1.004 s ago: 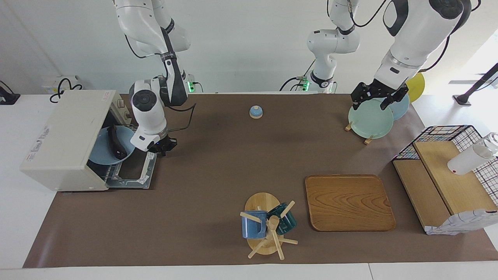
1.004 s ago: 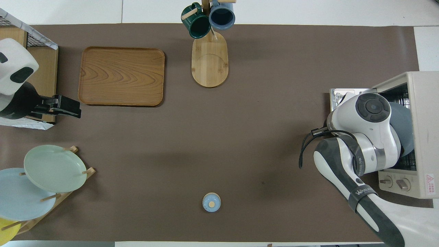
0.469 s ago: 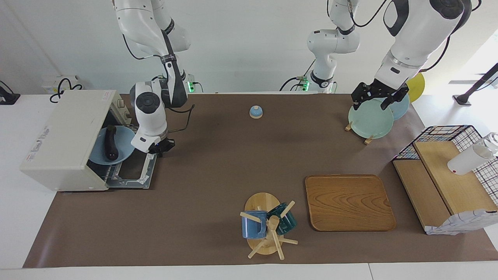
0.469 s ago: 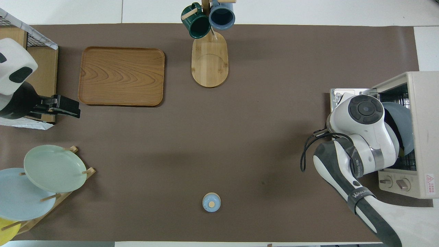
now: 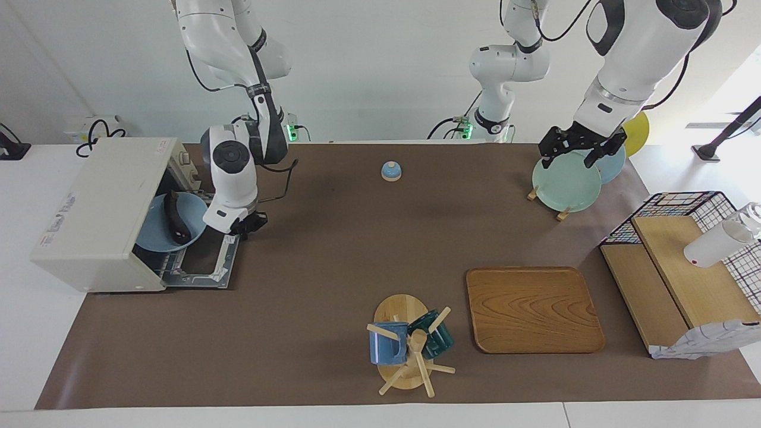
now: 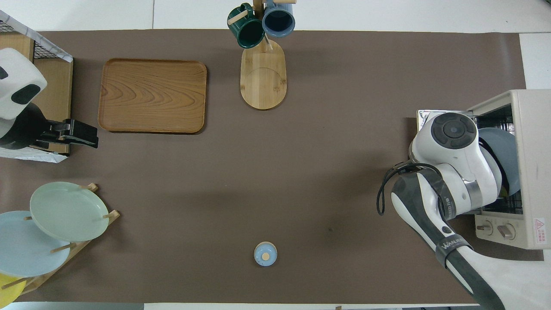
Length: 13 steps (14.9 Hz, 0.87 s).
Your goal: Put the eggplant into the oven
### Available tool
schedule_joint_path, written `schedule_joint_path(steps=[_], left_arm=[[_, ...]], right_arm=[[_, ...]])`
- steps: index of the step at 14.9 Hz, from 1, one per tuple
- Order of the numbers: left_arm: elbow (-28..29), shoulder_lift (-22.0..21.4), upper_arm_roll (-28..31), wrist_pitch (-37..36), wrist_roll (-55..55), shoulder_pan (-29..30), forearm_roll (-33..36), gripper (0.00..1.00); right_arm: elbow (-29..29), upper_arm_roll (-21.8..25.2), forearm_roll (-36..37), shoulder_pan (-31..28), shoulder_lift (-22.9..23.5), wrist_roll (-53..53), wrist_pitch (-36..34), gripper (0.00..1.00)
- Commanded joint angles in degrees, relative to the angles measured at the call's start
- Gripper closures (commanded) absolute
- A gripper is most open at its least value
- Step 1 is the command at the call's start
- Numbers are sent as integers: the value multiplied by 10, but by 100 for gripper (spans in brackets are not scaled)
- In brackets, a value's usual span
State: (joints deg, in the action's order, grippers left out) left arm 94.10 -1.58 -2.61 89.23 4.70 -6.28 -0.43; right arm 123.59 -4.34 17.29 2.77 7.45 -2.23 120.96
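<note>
Overall, brown mat [image 5: 309, 267] on white table [image 5: 24, 333]

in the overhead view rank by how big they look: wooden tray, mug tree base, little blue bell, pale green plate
1. wooden tray
2. pale green plate
3. mug tree base, though not far short of the plate
4. little blue bell, clearly smallest

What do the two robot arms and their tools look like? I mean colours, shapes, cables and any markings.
Both arms are glossy white with rounded, tube-like segments and dark grey or black bands at the joints. Round dark caps cover the joint ends. Thin black cables loop along the outside of each arm. The right arm carries a black strap with white lettering near its wrist. The left tool and the right tool are black, angular, two-finger units.
</note>
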Motion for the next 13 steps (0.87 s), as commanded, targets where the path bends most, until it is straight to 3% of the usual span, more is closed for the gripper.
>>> schedule_joint_path(steps=[1,5,9,13], left_arm=[[9,-13,-15,2,-7,22,15,0],[9,-13,-17,2,-5,22,14,0],[11,-15,-17,2,-6,21,14,0],[12,-16,-16,-4,-2,23,14,0]], right_arm=[[-44,10,27,-35,-40,-58,-74,100],[-56,14,-4,-103,-73,-157,-96,100],[-79,15,-21,-131,-97,-175,-162,100],[-178,13,-96,-124,-101,-167,-264,97]])
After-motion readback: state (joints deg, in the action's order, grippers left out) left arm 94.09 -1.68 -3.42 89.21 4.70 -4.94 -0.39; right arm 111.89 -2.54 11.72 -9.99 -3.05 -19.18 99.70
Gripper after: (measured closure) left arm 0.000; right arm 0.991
